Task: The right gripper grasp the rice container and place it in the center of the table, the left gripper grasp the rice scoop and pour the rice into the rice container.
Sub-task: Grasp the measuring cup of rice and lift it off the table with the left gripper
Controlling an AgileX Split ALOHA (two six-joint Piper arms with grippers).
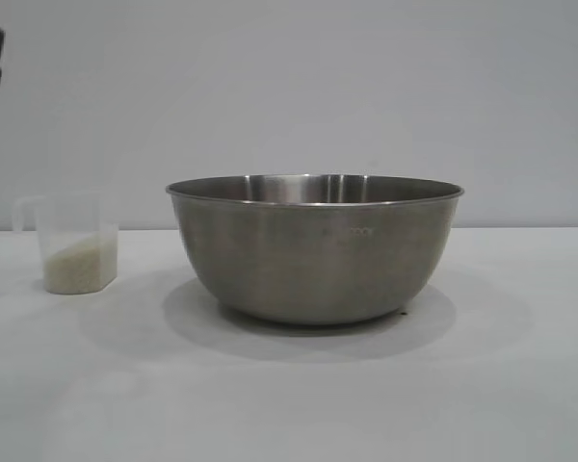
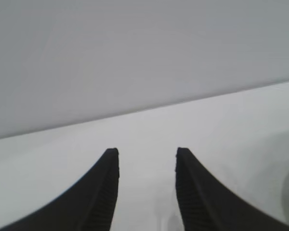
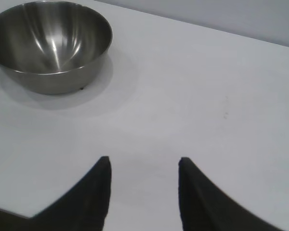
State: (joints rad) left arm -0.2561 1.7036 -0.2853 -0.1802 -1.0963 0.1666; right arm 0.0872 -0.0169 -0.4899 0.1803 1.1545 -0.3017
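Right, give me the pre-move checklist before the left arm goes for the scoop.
1. Rice container upright near the middle of the table: ok.
2. Container empty inside, as the right wrist view shows: ok.
3. Rice scoop upright beside the container, apart from it, rice in it: ok.
4. Left gripper open, nothing between its fingers: ok.
5. Right gripper open, clear of the container: ok.
6. Scoop lined up with the left gripper: cannot tell, only a faint edge of it is in the left wrist view.
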